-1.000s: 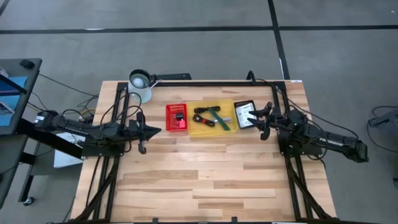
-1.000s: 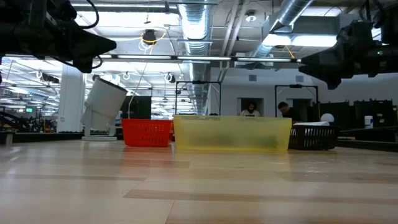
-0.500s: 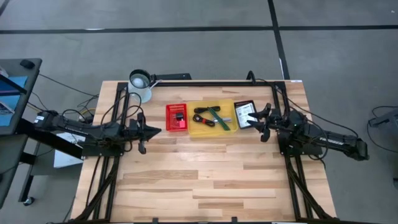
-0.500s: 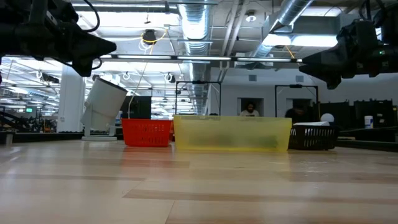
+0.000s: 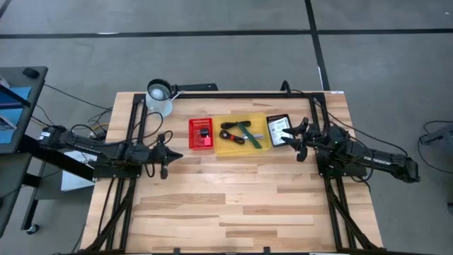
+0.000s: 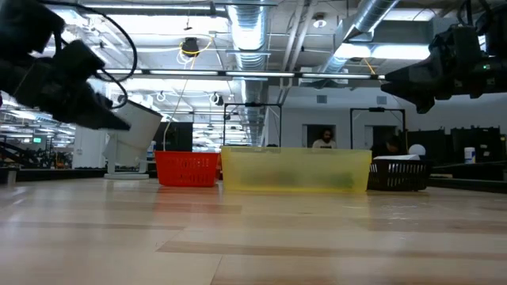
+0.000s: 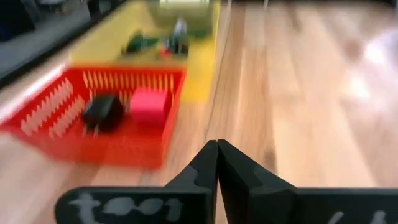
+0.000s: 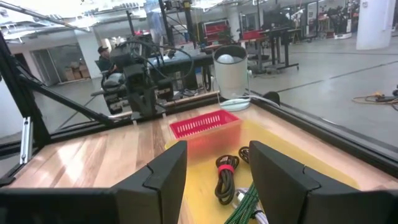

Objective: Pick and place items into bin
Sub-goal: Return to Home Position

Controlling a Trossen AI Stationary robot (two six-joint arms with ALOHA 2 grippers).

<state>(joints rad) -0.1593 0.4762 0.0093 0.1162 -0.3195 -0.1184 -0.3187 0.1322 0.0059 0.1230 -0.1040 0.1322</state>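
Observation:
Three small bins stand in a row on the far half of the table. The red basket (image 5: 200, 134) holds a small black piece (image 7: 102, 112) and a red block (image 7: 148, 106). In the yellow bin (image 5: 242, 133) lie the coiled black cable with a red bit (image 8: 225, 177) and the slim green stick (image 5: 246, 132). A flat white printed packet (image 5: 277, 129) rests in the black bin. My left gripper (image 5: 175, 155) is shut, in the air left of the red basket, and tipped down. My right gripper (image 8: 217, 168) is open and hovers above the black bin, facing the yellow bin.
A white mug (image 5: 160, 95) leans at the table's far left, behind the red basket. Black frame rails (image 5: 233, 93) run along the far edge and both sides. The near half of the wooden table (image 5: 233, 205) is bare. People (image 6: 321, 140) show in the room beyond.
My left gripper has dropped lower and tipped its fingers downward beside the red basket, still shut. The bins and their contents have stayed where they were.

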